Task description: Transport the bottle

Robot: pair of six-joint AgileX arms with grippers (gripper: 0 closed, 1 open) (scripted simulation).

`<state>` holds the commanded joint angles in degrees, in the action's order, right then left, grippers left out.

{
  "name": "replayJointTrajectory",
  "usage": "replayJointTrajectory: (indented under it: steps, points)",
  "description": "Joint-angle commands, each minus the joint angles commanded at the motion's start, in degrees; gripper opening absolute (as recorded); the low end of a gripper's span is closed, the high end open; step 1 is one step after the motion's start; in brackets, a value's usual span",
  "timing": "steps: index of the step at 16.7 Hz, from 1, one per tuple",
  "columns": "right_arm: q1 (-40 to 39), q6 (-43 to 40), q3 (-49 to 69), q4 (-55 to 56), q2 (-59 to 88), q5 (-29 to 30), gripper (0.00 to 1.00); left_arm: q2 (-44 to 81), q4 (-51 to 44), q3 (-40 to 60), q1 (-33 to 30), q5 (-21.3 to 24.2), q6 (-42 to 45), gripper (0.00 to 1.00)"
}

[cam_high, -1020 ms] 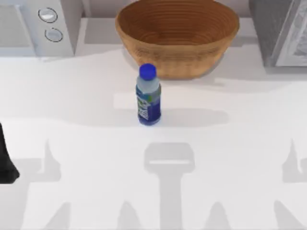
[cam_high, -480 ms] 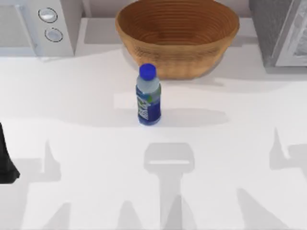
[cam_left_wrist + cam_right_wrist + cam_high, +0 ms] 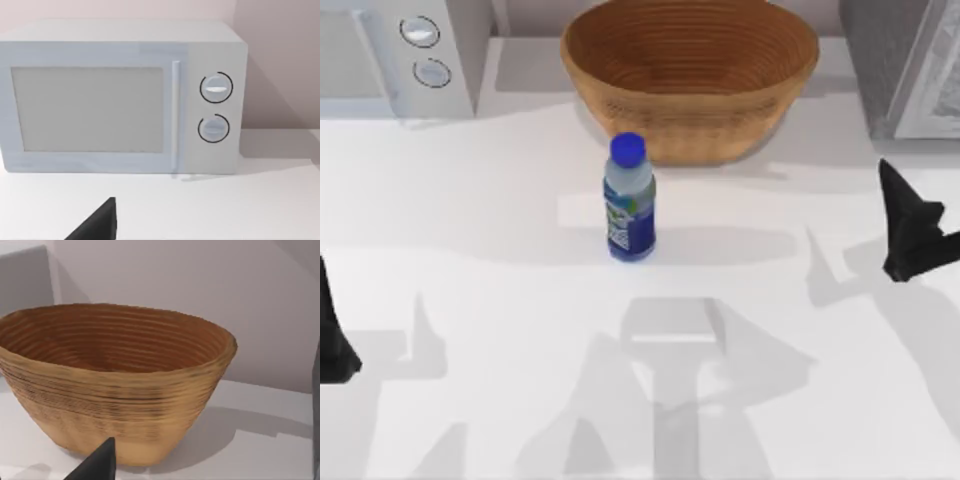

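Right gripper (image 3: pixel 910 225) has entered; bottle (image 3: pixel 629 200) unmoved.

Bright, even light is falling on the white bench (image 3: pixel 470 200); soft grey shadows are lying across it, and no glare is showing.

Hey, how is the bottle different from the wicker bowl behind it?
The bottle is clear plastic with a blue cap and a blue-green-white label; the wicker bowl is woven and brown. The bottle is narrow and stands upright, much smaller than the bowl, which is wide, round and open at the top. The bottle is capped shut; the bowl looks empty. Both stand on the white table, neither touched by a gripper.
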<state>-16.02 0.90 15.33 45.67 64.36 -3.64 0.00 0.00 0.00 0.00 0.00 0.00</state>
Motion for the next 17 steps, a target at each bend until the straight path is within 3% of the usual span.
replayJointTrajectory:
  steps: [9,17]
  points:
    - [-12.59,-1.05,11.76,35.41,49.70,-3.09,1.00,0.00,0.00,0.00,0.00,0.00,0.00,1.00]
    - [-18.28,-0.83,19.16,52.58,69.07,-4.86,1.00,0.00,0.00,0.00,0.00,0.00,0.00,1.00]
